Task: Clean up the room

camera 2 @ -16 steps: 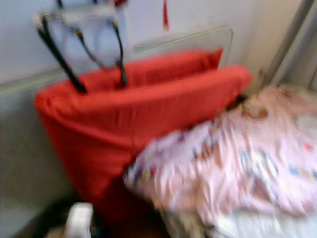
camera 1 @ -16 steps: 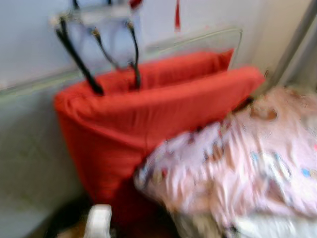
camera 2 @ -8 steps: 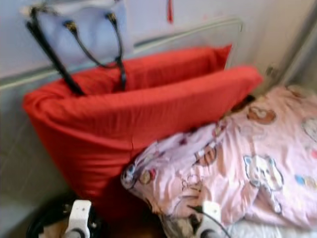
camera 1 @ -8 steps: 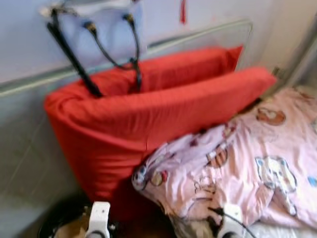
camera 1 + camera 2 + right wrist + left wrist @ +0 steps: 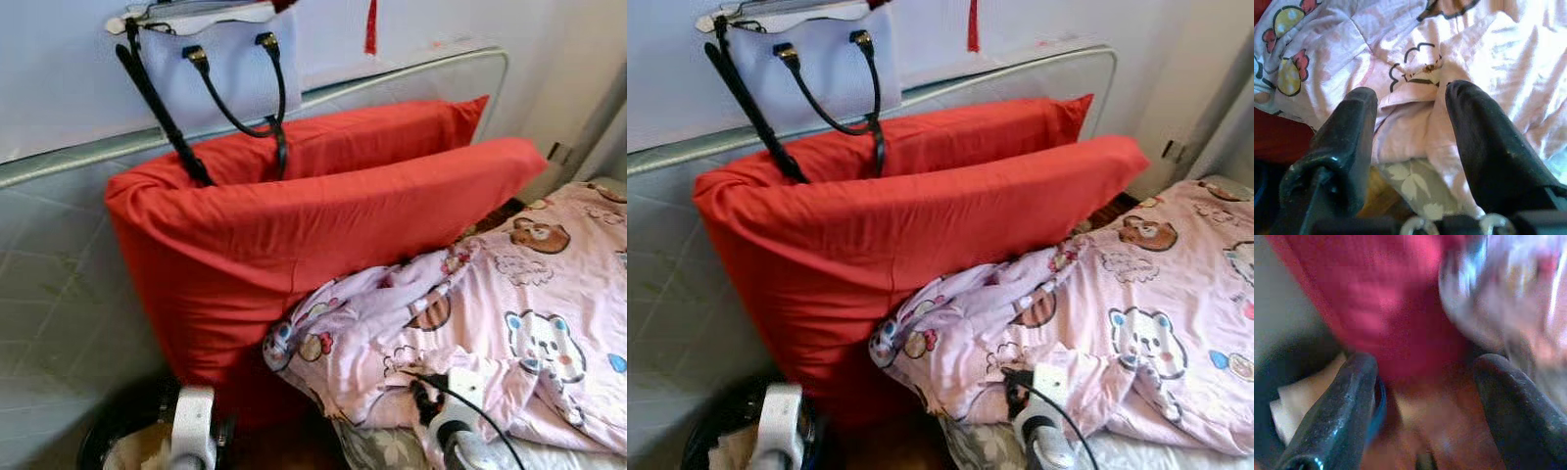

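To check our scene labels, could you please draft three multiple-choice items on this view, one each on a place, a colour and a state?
1. Where is the handbag?
A. On top of the upright mattress
B. On the floor
C. On the pink quilt

2. What colour are the two pillows?
A. Blue
B. Red
C. Green

3. How is the right pincer?
A. Shut on a pillow
B. Shut and empty
C. Open over the pink quilt

Answers: 1 A, it sits on the mattress edge, straps hanging down. 2 B, both are plainly red. 3 C, its fingers stand apart above the fabric.
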Motion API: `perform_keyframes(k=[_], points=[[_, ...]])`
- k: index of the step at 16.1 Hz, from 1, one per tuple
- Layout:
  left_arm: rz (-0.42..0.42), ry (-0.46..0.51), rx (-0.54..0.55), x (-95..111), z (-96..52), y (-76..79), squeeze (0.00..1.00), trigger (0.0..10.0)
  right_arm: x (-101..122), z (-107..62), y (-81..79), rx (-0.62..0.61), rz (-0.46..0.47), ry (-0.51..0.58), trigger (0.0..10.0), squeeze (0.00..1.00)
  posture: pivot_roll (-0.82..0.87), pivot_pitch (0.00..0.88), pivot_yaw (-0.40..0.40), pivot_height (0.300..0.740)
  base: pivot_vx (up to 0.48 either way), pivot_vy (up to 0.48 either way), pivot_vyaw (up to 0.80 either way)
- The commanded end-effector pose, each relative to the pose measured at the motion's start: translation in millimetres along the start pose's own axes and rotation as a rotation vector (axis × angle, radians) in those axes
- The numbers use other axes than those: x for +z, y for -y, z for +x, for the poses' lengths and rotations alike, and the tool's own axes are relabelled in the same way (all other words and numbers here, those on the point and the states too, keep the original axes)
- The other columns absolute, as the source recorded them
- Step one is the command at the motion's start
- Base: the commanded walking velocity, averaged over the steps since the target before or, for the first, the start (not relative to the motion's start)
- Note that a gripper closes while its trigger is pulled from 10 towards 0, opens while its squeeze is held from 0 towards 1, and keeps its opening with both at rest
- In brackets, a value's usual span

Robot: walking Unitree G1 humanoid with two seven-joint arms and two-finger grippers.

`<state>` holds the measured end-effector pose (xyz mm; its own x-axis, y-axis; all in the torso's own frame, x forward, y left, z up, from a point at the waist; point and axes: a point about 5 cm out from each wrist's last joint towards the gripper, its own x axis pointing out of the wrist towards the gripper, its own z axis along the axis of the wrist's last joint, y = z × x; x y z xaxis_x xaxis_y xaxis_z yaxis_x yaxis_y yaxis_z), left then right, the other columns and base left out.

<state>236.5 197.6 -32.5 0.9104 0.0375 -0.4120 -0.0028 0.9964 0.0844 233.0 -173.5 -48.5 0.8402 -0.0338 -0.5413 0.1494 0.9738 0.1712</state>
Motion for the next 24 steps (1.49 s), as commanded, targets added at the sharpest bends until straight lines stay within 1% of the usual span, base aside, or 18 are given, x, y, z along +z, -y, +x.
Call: perform_keyframes(k=[1,2,3,4,5,6,7,10,12,13,14,20,22,24], points=[[0.018,0.201,0.021,50.9,17.9,-6.2,0.0,10.0,3.0,0.0,-0.6,-0.003,-0.006,0.028,10.0,0.0,0.02,0.0,-0.021,0.74,0.0,0.0,0.0],[0.016,0.221,0.021,49.5,14.7,-6.3,0.0,10.0,1.4,-0.5,1.3,-0.023,-0.005,0.02,10.0,0.0,0.02,0.0,-0.021,0.74,0.0,0.0,0.0],[0.011,0.22,0.018,47.5,13.3,-5.2,0.0,10.0,4.2,-0.2,3.2,-0.04,0.002,0.037,10.0,0.0,0.02,0.0,-0.02,0.735,0.0,0.0,0.0],[-0.011,0.201,0.01,46.1,14.4,-4.8,0.0,10.0,13.0,1.3,2.3,-0.041,-0.003,0.091,10.0,0.0,0.02,0.0,-0.017,0.72,0.0,0.0,0.0],[-0.021,0.2,0.006,48.2,15.8,-5.0,0.0,10.0,17.4,2.0,0.2,-0.028,-0.015,0.118,10.0,0.0,0.01,0.0,-0.014,0.705,0.0,0.0,0.0],[-0.023,0.203,0.001,52.0,17.3,-5.2,0.0,10.0,21.5,2.5,-2.1,-0.015,-0.023,0.147,10.0,0.0,0.01,0.0,-0.013,0.695,0.0,0.0,0.0],[-0.025,0.211,0.0,55.1,17.9,-5.4,0.0,10.0,25.3,2.6,-3.5,-0.009,-0.012,0.175,10.0,0.0,0.01,0.0,-0.013,0.695,0.0,0.0,0.0],[-0.024,0.24,-0.002,60.5,17.8,-5.8,0.0,10.0,28.9,4.2,-7.9,-0.012,-0.025,0.186,10.0,0.0,0.01,0.0,-0.014,0.695,0.0,0.0,0.0],[-0.024,0.251,0.0,63.2,17.6,-7.2,0.0,10.0,28.6,5.4,-12.4,-0.004,-0.028,0.171,10.0,0.0,0.01,0.0,-0.015,0.695,0.0,0.0,0.0],[-0.023,0.253,0.0,63.9,17.3,-7.5,0.0,10.0,28.4,5.4,-13.4,0.002,-0.036,0.169,10.0,0.0,0.02,0.0,-0.016,0.685,0.0,0.0,0.0],[-0.021,0.255,0.002,64.5,17.1,-7.7,0.0,10.0,29.9,4.2,-14.7,0.014,-0.024,0.197,10.0,0.0,0.02,0.0,-0.018,0.68,0.0,0.0,0.0],[-0.026,0.262,0.01,66.1,16.6,-8.2,0.0,10.0,31.7,4.9,-15.1,0.016,-0.026,0.2,10.0,0.0,0.02,0.0,-0.02,0.68,0.0,0.0,0.0],[-0.031,0.261,0.008,65.1,15.9,-7.5,0.0,10.0,30.9,5.5,-16.4,0.021,-0.038,0.185,10.0,0.0,0.02,0.0,-0.021,0.68,0.0,0.0,0.0],[-0.034,0.262,0.008,65.1,15.7,-6.7,0.0,10.0,30.6,6.1,-19.7,0.039,-0.042,0.177,10.0,0.0,0.02,0.0,-0.022,0.655,0.0,0.0,0.0]])
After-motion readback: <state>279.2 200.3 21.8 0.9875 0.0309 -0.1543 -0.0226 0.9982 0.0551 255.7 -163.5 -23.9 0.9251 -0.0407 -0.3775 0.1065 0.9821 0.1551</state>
